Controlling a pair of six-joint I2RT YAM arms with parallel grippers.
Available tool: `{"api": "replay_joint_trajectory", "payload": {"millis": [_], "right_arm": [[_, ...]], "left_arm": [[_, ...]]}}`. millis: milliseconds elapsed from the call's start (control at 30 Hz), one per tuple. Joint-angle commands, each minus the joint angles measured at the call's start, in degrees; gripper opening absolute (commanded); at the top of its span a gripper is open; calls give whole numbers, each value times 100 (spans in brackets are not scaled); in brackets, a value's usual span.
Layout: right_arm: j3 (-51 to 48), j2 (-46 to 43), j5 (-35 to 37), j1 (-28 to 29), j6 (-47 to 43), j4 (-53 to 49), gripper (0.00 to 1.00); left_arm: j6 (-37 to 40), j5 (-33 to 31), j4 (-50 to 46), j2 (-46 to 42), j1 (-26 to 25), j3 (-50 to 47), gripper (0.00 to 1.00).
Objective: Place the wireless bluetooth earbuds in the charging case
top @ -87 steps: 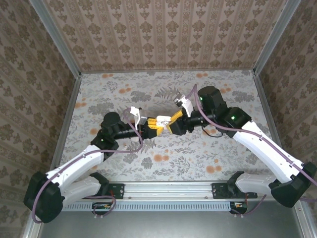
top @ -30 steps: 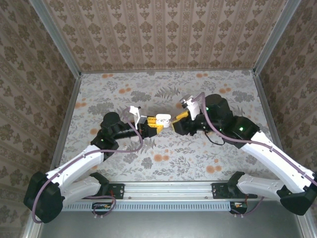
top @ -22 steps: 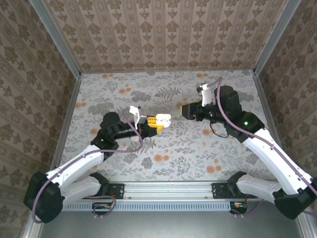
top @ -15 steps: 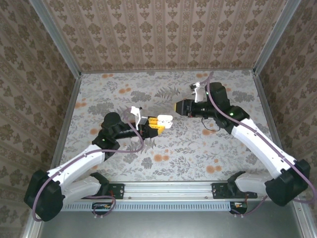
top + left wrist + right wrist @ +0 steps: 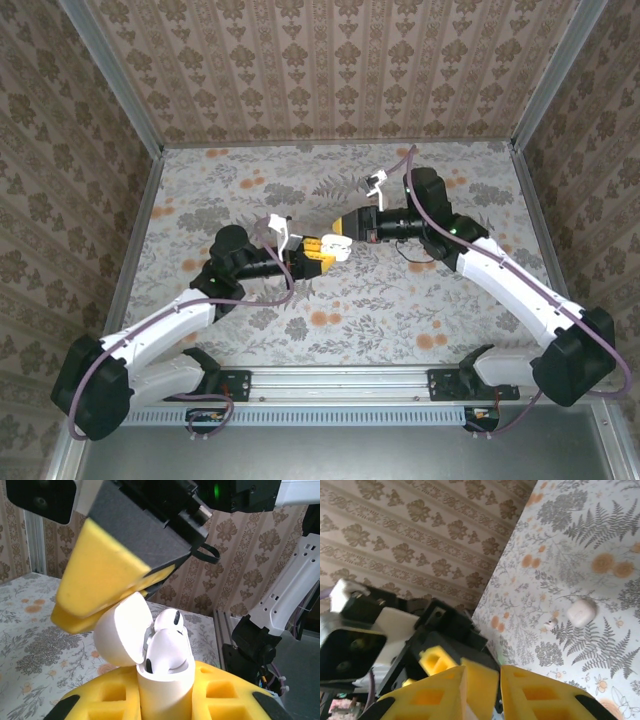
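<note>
Swung back, my right hand point(image 5: 343, 228) is at the open lid point(image 5: 120, 632), grip unclear; my left hand point(image 5: 318, 250) clamps the case point(image 5: 164, 695), both earbuds point(image 5: 167, 647) apparently in; closing remains.

charging case point(image 5: 162, 680): base cut off by lower edge, flanks hidden between left gripper's fingers point(image 5: 87, 697); right gripper's finger point(image 5: 100, 580) at 10 o'clock blurred; speck point(image 5: 550, 625) at 8 o'clock of white case point(image 5: 581, 613) too small to identify

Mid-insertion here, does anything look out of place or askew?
Yes: what looks like a tiny white earbud lies loose on the table beside a second white case, away from the charging case held open-lidded in the left gripper.
</note>
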Motion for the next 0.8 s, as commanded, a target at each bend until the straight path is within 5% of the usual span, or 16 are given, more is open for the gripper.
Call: {"api": "replay_joint_trajectory", "payload": {"millis": [0, 267, 600, 767], "right_arm": [[-91, -370, -554, 157, -214, 8, 24], [-71, -853, -443, 151, -677, -506, 25], [-163, -1377, 2285, -345, -1072, -1999, 37], [-383, -1241, 2866, -379, -1026, -2161, 43]], "left_arm": [[-187, -196, 303, 51, 68, 168, 6], [-516, -284, 612, 88, 258, -8, 6], [-1028, -498, -472, 396, 1169, 330, 8], [-999, -390, -1246, 1225, 1577, 888, 8]]}}
